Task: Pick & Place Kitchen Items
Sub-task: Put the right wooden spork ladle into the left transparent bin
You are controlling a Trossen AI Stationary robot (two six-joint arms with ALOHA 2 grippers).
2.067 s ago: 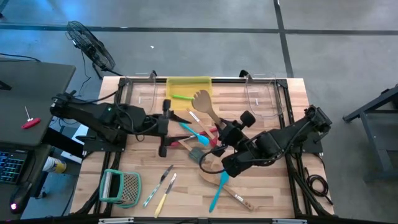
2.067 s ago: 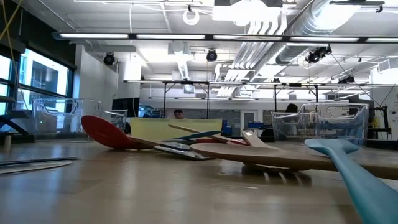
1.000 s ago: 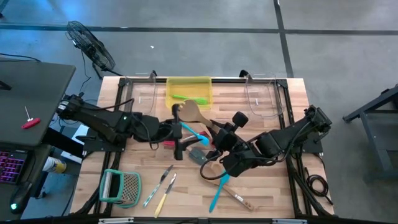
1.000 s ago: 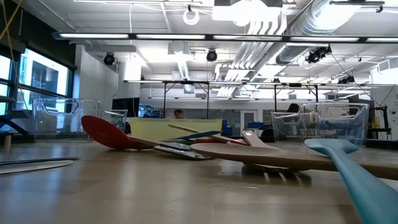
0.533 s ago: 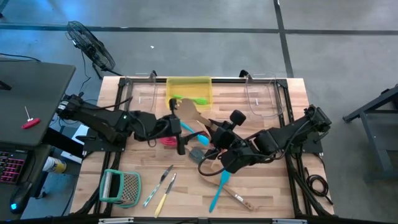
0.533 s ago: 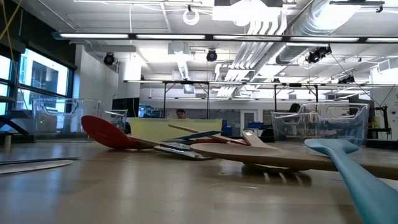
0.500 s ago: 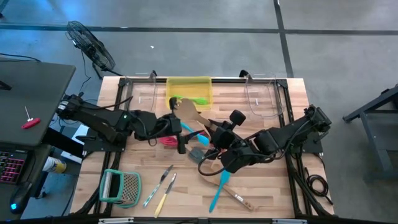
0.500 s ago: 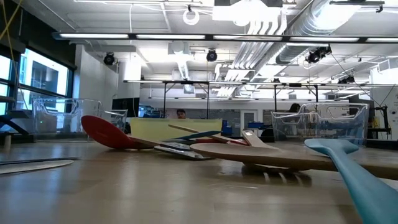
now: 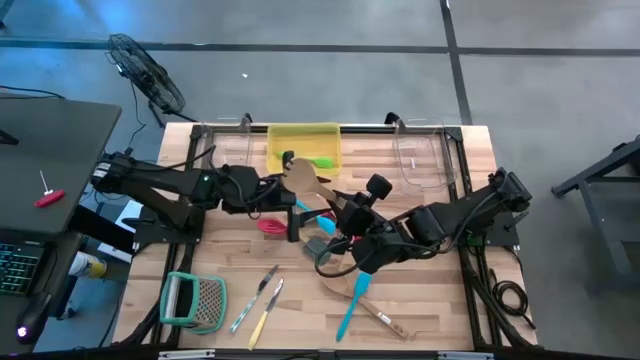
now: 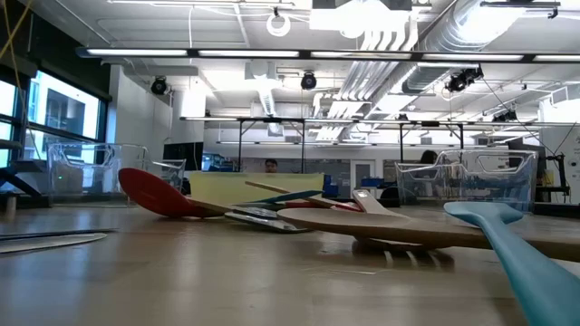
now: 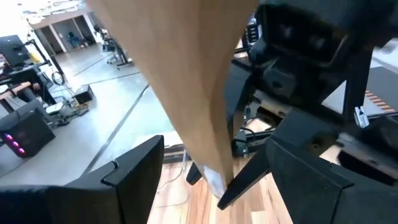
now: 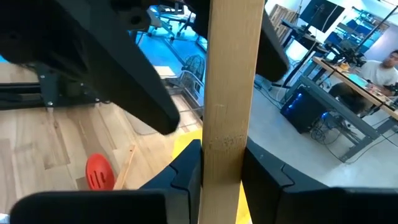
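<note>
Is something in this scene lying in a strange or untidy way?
Mostly the pile mid-table: a red spatula, blue spatulas and other utensils lie crossed over each other. The right claw holds a wooden spoon up between the open left claw's fingers.

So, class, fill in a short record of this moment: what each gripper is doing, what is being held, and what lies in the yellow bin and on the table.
right gripper: shut on the wooden spatula, handle clamped between its fingers
left gripper: open, fingers either side of the wooden spatula's blade
handover: both grippers meet mid-table, beside the yellow bin
yellow bin contents: green utensil
table: red spatula, teal spatula, small knives
</note>
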